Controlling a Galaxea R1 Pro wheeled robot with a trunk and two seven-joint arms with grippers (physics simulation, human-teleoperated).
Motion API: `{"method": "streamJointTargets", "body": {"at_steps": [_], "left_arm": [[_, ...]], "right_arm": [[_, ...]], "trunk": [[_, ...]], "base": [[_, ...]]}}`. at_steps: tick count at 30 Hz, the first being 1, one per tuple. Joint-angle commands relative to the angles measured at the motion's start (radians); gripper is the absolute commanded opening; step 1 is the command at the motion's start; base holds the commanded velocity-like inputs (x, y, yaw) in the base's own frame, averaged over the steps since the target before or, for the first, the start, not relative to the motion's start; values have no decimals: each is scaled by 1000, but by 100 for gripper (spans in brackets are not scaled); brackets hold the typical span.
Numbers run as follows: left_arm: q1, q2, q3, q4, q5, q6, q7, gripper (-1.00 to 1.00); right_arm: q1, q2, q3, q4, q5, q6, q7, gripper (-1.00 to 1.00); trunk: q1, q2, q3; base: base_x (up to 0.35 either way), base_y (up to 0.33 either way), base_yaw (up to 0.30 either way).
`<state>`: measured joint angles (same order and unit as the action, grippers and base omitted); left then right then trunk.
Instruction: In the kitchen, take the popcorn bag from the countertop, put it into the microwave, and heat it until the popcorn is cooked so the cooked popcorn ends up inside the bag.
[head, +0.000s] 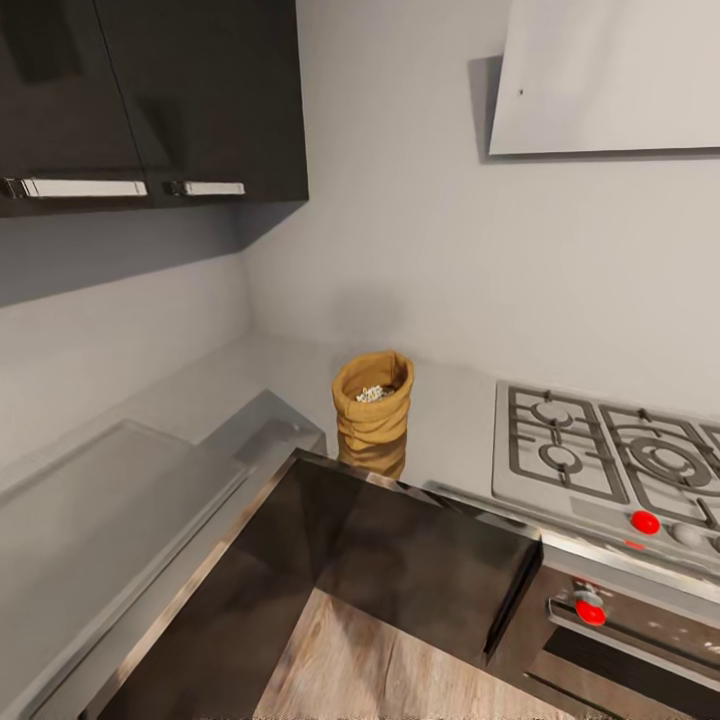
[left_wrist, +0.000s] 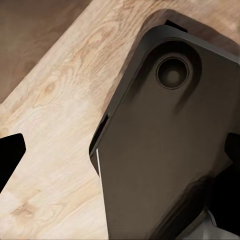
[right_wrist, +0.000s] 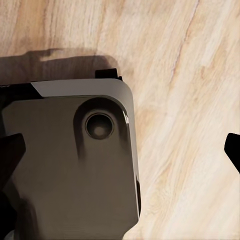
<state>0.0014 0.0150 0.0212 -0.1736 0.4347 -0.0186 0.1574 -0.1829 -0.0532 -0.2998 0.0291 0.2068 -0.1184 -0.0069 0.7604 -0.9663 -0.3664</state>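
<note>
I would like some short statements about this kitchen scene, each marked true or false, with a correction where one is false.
1. The popcorn bag stands upright on the countertop. True.
2. The bag is closed at the top. False: it is open, and the popcorn shows inside.
3. The bag stands to the left of the stove burners in the head view. True.
4. A tool is holding the bag. False: nothing touches it.
5. The stove knobs are blue. False: they are red.
6. The wrist views look down on a wooden floor. True.
</note>
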Motion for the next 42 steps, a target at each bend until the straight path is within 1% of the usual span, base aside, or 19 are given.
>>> {"method": "streamJointTargets", "body": {"at_steps": [1,31,36,42], "left_arm": [[0,-1,2,-1,2,-1,2,100],[0,-3,2,2,2,-1,2,100],[0,-3,2,2,2,0,2,100],[0,-2,0,2,2,0,2,100]], "right_arm": [[-1,0,-9,3,10,-6,-1,100],[-1,0,-9,3,10,-7,0,100],[-1,-2,-7,3,15,-8,1,100],[-1,0,-9,3,11,0,2,100]], "trunk": [[0,-1,-3],[0,-1,-50],[0,-1,-52],[0,-1,-52]], "base": [[0,0,0],[0,0,0],[0,0,0],[0,0,0]]}}
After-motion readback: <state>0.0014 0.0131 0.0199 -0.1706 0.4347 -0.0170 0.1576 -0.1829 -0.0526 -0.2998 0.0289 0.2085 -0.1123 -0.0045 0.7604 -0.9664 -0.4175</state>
